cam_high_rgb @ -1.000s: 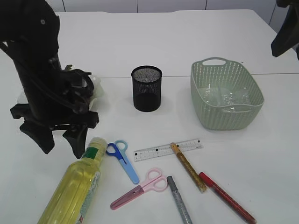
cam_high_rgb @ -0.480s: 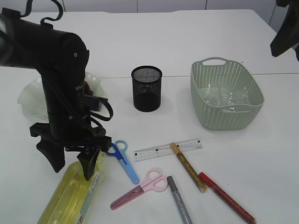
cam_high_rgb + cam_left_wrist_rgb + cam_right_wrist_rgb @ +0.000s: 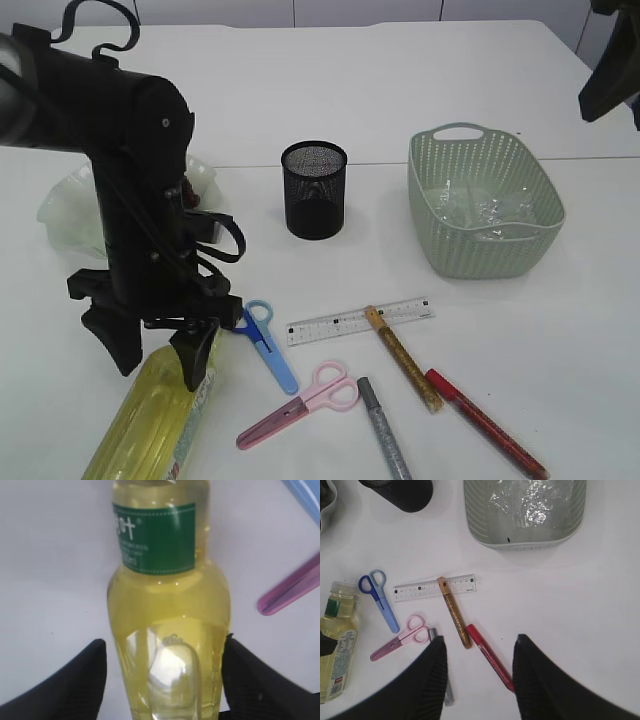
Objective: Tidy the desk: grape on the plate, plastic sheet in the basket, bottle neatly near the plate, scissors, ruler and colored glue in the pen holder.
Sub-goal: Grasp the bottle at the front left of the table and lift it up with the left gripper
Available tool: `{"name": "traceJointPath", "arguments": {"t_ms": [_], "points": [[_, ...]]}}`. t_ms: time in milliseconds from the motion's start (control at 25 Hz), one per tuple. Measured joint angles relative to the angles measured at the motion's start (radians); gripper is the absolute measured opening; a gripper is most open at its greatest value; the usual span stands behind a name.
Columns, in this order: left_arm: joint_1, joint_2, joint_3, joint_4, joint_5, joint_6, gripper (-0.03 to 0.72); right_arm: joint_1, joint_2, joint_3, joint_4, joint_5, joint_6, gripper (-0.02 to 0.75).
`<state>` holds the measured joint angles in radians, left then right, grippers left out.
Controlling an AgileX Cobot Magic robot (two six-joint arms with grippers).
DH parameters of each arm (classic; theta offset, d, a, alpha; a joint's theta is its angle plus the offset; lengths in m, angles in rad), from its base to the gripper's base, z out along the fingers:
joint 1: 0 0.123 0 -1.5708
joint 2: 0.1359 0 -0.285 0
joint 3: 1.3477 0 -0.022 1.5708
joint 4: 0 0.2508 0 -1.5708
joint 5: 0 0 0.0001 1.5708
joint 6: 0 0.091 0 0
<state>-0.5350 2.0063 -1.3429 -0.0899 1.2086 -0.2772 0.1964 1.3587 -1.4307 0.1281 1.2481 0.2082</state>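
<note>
A yellow bottle [image 3: 150, 425] lies on its side at the front left, green neck label [image 3: 152, 537] pointing to the back. My left gripper [image 3: 158, 355] is open and straddles its upper body [image 3: 170, 630], one finger on each side, the left one with a gap. My right gripper [image 3: 480, 639] hangs open high above the table, empty. Blue scissors [image 3: 265, 340], pink scissors [image 3: 300, 400], a clear ruler [image 3: 360, 320] and gold [image 3: 400, 358], red [image 3: 485, 422] and silver [image 3: 383, 430] glue tubes lie at the front. The crumpled plastic sheet [image 3: 480, 210] is in the green basket [image 3: 465, 130]. The arm hides most of the plate [image 3: 60, 205]; a dark red bit [image 3: 183, 190] shows on it.
The black mesh pen holder [image 3: 314, 190] stands upright in the middle, between plate and basket. The gold tube lies across the ruler's right part. The blue scissors lie just right of the bottle's neck, close to my left gripper's right finger [image 3: 195, 360].
My left arm has come down a little over the bottle, its fingers now on both sides of it. The right arm has not moved.
</note>
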Motion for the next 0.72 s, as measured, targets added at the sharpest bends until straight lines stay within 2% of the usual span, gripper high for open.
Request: {"name": "traceJointPath", "arguments": {"t_ms": [720], "points": [[0.0, 0.078, -0.008, -0.027, -0.001, -0.003, 0.538, 0.0, -0.002, 0.0, 0.0, 0.0, 0.0, 0.322]]}}
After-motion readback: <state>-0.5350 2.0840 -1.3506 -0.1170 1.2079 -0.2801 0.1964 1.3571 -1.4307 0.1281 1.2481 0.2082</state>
